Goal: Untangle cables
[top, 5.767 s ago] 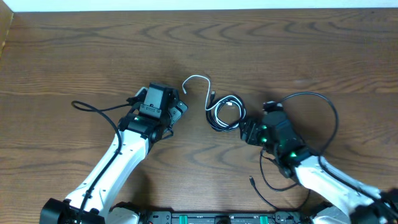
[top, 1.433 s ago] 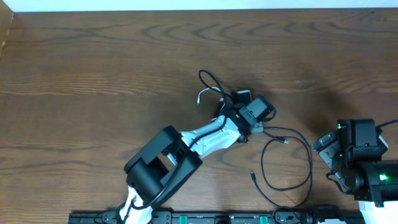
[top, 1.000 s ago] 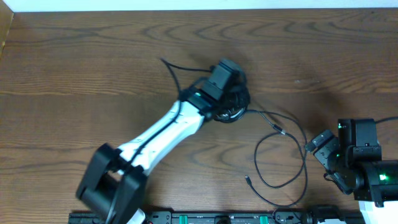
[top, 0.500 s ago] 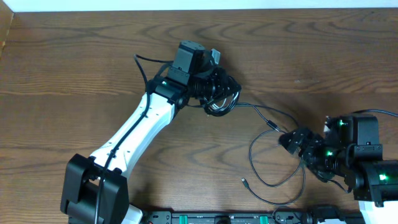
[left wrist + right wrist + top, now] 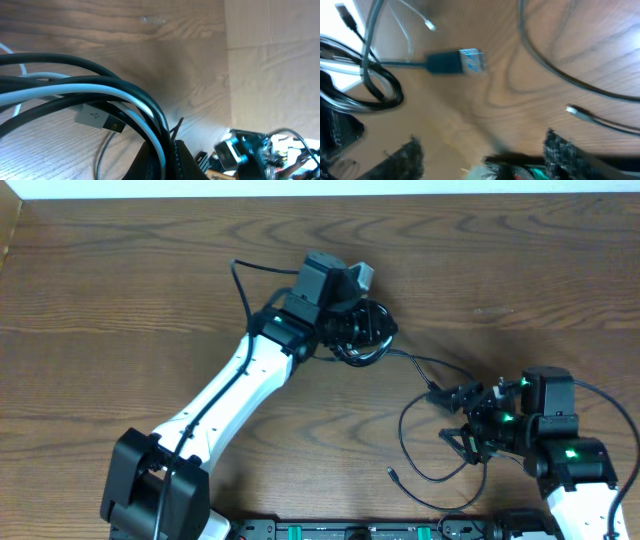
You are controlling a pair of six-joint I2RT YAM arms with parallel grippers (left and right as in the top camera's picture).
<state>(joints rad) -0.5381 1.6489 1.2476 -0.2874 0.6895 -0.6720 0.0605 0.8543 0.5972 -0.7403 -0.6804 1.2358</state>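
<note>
Most cables bunch toward the far edge of the bench, clamped in the left gripper; right gripper spread wide, a black plug just ahead.

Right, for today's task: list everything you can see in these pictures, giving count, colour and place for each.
coil: one, black strands with a white one, upper middle of the table, gripped by the left arm
black cables: count unclear inside the coil, black; one long strand trails right and loops toward the front edge
white cable: one, white, wound in among the black strands
plug: one, black body with a silver and blue tip, lying on the wood in front of the right arm
table: one, dark brown wood grain, under everything
left gripper: one, black, shut on the coil
right gripper: one, black, open, well above the table beside the plug
</note>
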